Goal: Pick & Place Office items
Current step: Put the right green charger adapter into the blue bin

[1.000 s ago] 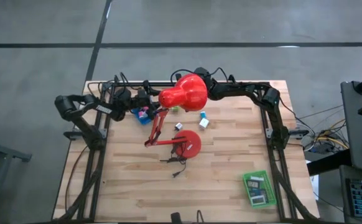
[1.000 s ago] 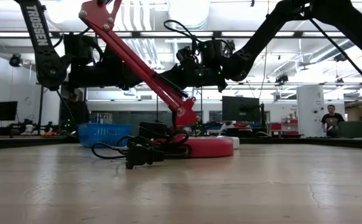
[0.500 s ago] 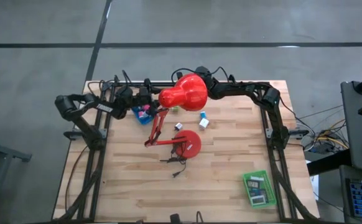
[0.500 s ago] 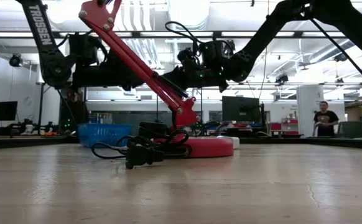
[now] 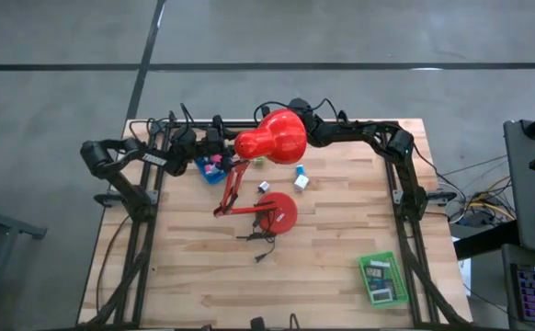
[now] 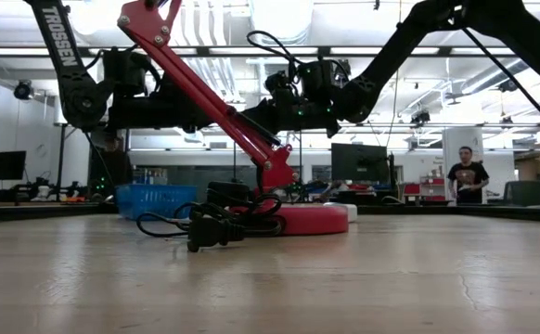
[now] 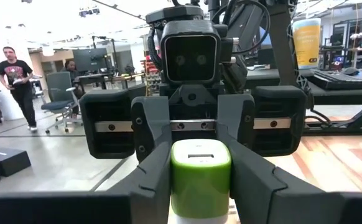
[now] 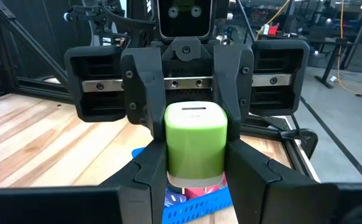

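A bright red desk lamp (image 5: 269, 140) dominates, its round base (image 5: 278, 211) the same red, with a black cord (image 5: 260, 241) trailing off it. The table (image 5: 203, 267) is pale, striped wood. Near the far edge sits a blue tray (image 5: 205, 171) with pink and teal pieces inside. Between both sets of dark fingers: a lime-green block (image 7: 200, 172) with a white top face. Small white and teal blocks (image 5: 300, 176) lie by the lamp. Near the table's front right corner, a green tray (image 5: 382, 279) holds dark and white flat rectangles.
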Motion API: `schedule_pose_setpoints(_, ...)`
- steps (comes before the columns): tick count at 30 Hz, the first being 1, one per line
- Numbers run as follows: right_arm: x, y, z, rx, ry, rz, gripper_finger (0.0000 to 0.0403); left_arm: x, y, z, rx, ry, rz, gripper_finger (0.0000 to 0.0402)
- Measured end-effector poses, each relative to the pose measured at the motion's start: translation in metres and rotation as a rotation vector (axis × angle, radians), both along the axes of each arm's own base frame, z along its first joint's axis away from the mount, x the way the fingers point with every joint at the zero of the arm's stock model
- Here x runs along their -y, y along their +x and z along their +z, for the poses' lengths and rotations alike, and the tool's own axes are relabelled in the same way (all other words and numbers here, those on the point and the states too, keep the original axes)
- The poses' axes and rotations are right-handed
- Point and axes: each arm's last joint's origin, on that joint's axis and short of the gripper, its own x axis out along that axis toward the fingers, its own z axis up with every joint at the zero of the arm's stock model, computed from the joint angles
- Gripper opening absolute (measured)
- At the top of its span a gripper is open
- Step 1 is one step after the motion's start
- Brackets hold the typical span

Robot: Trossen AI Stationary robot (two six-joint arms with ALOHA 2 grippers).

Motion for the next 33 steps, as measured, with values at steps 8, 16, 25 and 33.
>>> schedule_pose_setpoints(8,-0.0015,0.0007,0.0002,0.003,-0.005,0.006,0.0117,0.0000,0.0000,-0.0003,-0.006,0.026,0.002,0.0122)
schedule_pose_setpoints(16,-0.0027,0.0013,0.0003,0.003,-0.003,0.011,0.0117,-0.0003,0.0002,-0.0001,-0.005,0.025,0.013,0.0122)
schedule_pose_setpoints(25,-0.0045,0.0023,0.0004,0.003,-0.004,0.014,0.0117,0.0012,-0.0019,0.0003,-0.003,0.021,0.016,0.0122)
schedule_pose_setpoints(33,-0.0051,0.0027,0.0006,0.003,-0.001,0.014,0.0117,0.0020,-0.0029,0.0008,0.001,0.016,0.016,0.0122)
